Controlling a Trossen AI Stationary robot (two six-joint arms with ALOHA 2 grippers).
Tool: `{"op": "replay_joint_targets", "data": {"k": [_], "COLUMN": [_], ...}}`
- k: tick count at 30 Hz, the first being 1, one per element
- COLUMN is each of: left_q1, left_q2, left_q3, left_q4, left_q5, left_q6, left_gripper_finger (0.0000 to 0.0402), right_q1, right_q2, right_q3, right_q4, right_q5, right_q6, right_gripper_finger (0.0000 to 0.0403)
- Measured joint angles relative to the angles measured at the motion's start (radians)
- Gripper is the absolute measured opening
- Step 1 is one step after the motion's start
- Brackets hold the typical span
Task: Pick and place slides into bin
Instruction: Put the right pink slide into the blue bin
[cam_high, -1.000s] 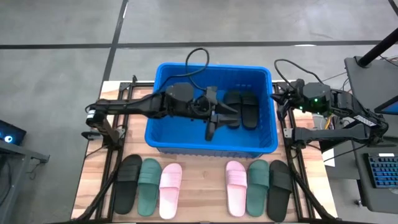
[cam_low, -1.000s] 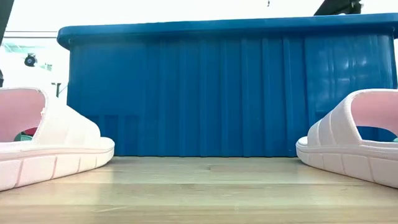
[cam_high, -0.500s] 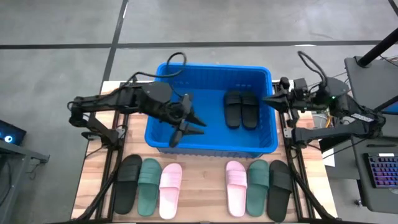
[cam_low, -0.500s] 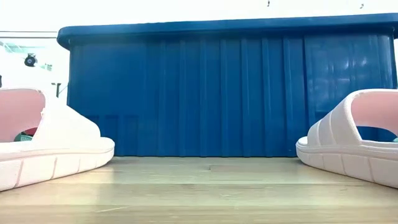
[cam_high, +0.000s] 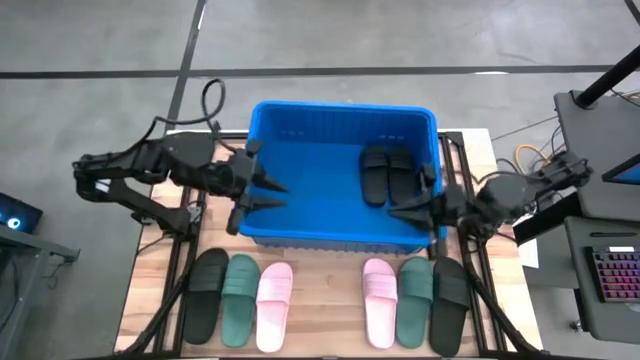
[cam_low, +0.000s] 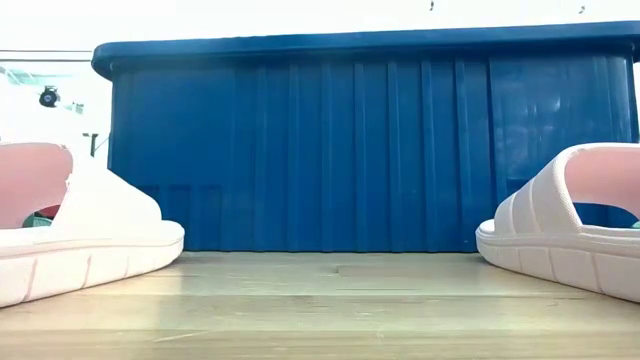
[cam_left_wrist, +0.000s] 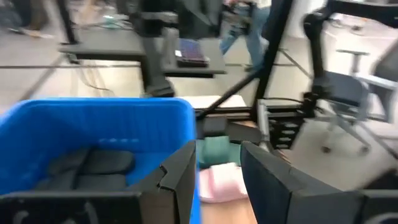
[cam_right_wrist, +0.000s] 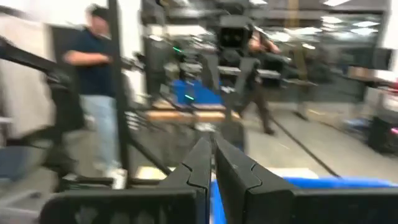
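Even, bright overhead light fills the top view, with only soft shadows. The table-level view is blown out white above the bin (cam_low: 360, 140). Both wrist views are smeared by motion blur.

A robotics lab or workshop: a wooden bench (cam_high: 320, 300) stands on a grey concrete floor (cam_high: 90, 60), with a keyboard (cam_high: 612, 278) on a side desk, an office chair (cam_left_wrist: 348, 93) and people (cam_right_wrist: 93, 93) beyond.

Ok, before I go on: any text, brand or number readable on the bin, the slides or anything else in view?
None can be read.
Bin: plain ribbed walls, no label visible.
Slides in the bin and on the table: no legible brand.
Keyboard at the right edge: keys too small to read.
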Motion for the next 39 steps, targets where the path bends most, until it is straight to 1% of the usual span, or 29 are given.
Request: {"op": "replay_joint_targets", "data": {"k": [1, 3, 5, 8, 12, 15, 20, 23, 26, 30, 35, 39], "left_q1": [0.000, 0.000, 0.000, 0.000, 0.000, 0.000, 0.000, 0.000, 0.000, 0.000, 0.000, 0.000], "left_q2": [-0.024, -0.068, -0.111, -0.169, -0.230, -0.265, -0.303, -0.315, -0.320, -0.318, -0.310, -0.306], "left_q3": [-0.046, -0.141, -0.239, -0.371, -0.520, -0.613, -0.746, -0.796, -0.814, -0.830, -0.843, -0.843], "left_q4": [0.033, 0.109, 0.193, 0.292, 0.409, 0.518, 0.678, 0.761, 0.769, 0.767, 0.767, 0.768], "left_q5": [-0.012, -0.016, -0.016, -0.016, -0.019, -0.027, -0.072, -0.075, -0.075, -0.075, -0.104, -0.122], "left_q6": [-0.001, -0.026, -0.050, -0.086, -0.161, -0.183, -0.186, -0.194, -0.239, -0.266, -0.292, -0.315], "left_gripper_finger": [0.0111, 0.0111, 0.0111, 0.0111, 0.0111, 0.0111, 0.0111, 0.0111, 0.0111, 0.0111, 0.0111, 0.0111], "right_q1": [0.019, 0.043, 0.058, 0.079, 0.101, 0.123, 0.134, 0.132, 0.135, 0.146, 0.146, 0.160], "right_q2": [0.015, 0.041, 0.063, 0.081, 0.100, 0.125, 0.178, 0.210, 0.241, 0.268, 0.272, 0.285], "right_q3": [0.000, 0.000, 0.000, 0.000, 0.001, 0.001, 0.001, 0.001, 0.001, 0.001, 0.001, 0.002], "right_q4": [-0.001, -0.004, -0.018, -0.064, -0.125, -0.130, -0.123, -0.154, -0.197, -0.224, -0.234, -0.316], "right_q5": [0.051, 0.098, 0.103, 0.097, 0.044, 0.022, 0.001, 0.001, -0.027, -0.080, -0.143, -0.217], "right_q6": [0.001, 0.030, 0.067, 0.169, 0.296, 0.333, 0.362, 0.456, 0.484, 0.528, 0.514, 0.513], "right_gripper_finger": [0.0013, 0.0013, 0.0013, 0.0013, 0.0024, 0.0055, 0.0140, 0.0189, 0.0213, 0.0218, 0.0219, 0.0219]}}
